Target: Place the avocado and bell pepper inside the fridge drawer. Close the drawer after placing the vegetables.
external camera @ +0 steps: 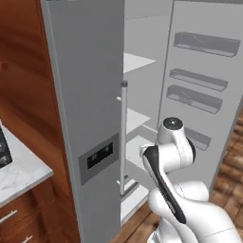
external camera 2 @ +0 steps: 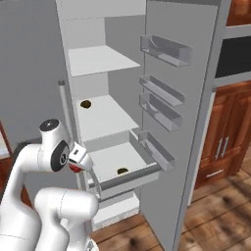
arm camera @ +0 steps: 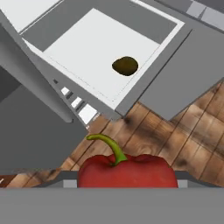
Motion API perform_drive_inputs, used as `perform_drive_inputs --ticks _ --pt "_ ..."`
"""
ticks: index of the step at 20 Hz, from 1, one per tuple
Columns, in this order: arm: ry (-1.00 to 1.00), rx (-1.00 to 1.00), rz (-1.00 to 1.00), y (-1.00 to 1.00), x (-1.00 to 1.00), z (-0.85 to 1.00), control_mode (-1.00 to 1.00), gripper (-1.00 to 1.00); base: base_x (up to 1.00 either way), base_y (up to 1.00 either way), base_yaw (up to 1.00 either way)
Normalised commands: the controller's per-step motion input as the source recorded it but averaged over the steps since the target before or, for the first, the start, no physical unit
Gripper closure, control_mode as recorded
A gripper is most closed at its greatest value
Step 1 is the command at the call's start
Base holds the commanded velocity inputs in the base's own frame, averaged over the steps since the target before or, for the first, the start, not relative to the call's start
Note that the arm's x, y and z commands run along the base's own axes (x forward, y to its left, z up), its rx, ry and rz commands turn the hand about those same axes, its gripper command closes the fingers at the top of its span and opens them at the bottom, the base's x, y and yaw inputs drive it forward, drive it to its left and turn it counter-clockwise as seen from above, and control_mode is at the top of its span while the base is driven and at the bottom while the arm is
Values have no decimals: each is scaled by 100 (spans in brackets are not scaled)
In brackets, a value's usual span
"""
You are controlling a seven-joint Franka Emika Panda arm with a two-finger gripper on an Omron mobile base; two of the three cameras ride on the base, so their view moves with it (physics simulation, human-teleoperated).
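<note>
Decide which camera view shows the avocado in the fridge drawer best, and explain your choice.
The hand view: the avocado lies large and unobstructed on the pale floor of the fridge drawer. The right base view shows it as a small dark spot near the drawer's front. In the left base view it cannot be made out.

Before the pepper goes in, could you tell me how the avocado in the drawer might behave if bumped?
The avocado looks like a smooth rounded oval, so it would probably roll rather than slide. It lies loose on the flat drawer floor with nothing beside it, so a knock could send it toward a wall. It seems small and probably light.
</note>
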Motion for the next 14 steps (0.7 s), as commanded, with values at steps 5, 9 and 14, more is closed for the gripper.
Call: perform_drive_inputs --ticks 5,9,14 --pt "0 0 0 0 0 0 100 100 42 -22 -6" --pt "0 0 0 0 0 0 100 100 37 3 -6" --pt "0 0 0 0 0 0 100 100 40 5 -7"
